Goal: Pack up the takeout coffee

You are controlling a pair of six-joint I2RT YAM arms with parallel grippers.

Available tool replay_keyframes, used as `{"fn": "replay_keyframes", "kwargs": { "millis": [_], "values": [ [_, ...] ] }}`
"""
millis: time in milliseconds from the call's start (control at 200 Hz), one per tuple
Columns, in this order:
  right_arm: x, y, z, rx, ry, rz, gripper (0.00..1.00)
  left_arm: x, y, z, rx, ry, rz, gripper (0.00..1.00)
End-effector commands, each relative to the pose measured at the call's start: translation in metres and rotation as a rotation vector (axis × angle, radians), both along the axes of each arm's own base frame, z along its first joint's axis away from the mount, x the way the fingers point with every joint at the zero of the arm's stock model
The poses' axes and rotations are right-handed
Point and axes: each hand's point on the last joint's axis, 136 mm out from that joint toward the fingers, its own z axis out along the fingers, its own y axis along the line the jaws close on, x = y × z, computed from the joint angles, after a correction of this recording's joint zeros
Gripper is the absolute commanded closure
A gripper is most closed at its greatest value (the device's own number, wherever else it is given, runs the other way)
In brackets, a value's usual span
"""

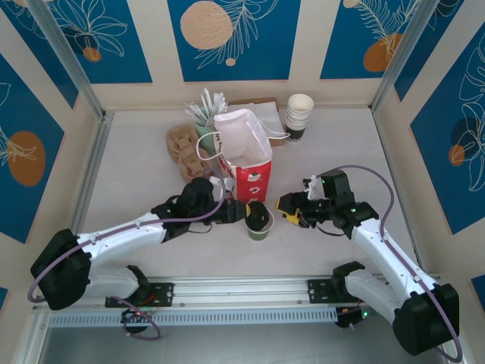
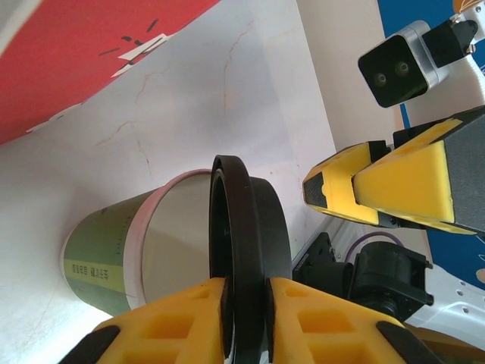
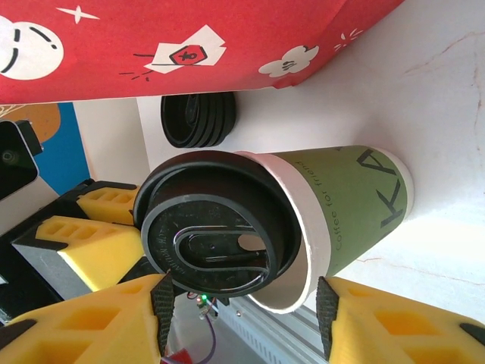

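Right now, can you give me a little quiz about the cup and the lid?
1. True or false: the lid sits snapped flat on the cup.
2. Fill in: the right fingers are ___ (open or shut).
3. Which fingers pinch the lid? A. left fingers B. right fingers C. neither
Key: 1 false, the lid is tilted. 2 open. 3 A.
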Motion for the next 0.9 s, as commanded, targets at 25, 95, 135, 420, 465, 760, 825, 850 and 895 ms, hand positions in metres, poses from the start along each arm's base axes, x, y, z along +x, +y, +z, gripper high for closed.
{"fn": "replay_keyframes", "kwargs": {
  "millis": [25, 95, 135, 420, 465, 760, 825, 850, 895],
  "values": [
    [-0.003, 0.003, -0.008, 0.005, 0.022, 0.01, 0.44, 0.002, 0.005, -0.01, 0.012, 0.015, 0.012, 0.78],
    [-0.003, 0.004, -0.009, 0.005, 0.023, 0.011, 0.44, 0.002, 0.006, -0.011, 0.012, 0.017, 0.016, 0.75],
    [-0.003, 0.005, -0.01, 0.004, 0.024, 0.013, 0.44, 0.002, 0.007, -0.012, 0.015, 0.017, 0.019, 0.74],
    [-0.002, 0.008, -0.012, 0.001, 0.027, 0.02, 0.43, 0.002, 0.006, -0.016, 0.015, 0.024, 0.014, 0.73],
    [-0.002, 0.008, -0.012, 0.001, 0.028, 0.02, 0.43, 0.002, 0.006, -0.017, 0.016, 0.023, 0.014, 0.73],
    [-0.004, 0.01, -0.016, -0.003, 0.034, 0.026, 0.43, 0.003, 0.004, -0.022, 0.018, 0.034, 0.009, 0.73],
    [-0.004, 0.01, -0.016, -0.005, 0.036, 0.025, 0.43, 0.003, 0.003, -0.023, 0.016, 0.035, 0.006, 0.73],
    [-0.005, 0.01, -0.017, -0.004, 0.038, 0.028, 0.43, 0.003, 0.002, -0.022, 0.013, 0.036, 0.005, 0.73],
    [-0.005, 0.01, -0.017, -0.005, 0.037, 0.027, 0.43, 0.003, 0.002, -0.023, 0.013, 0.037, 0.003, 0.73]
  ]
}}
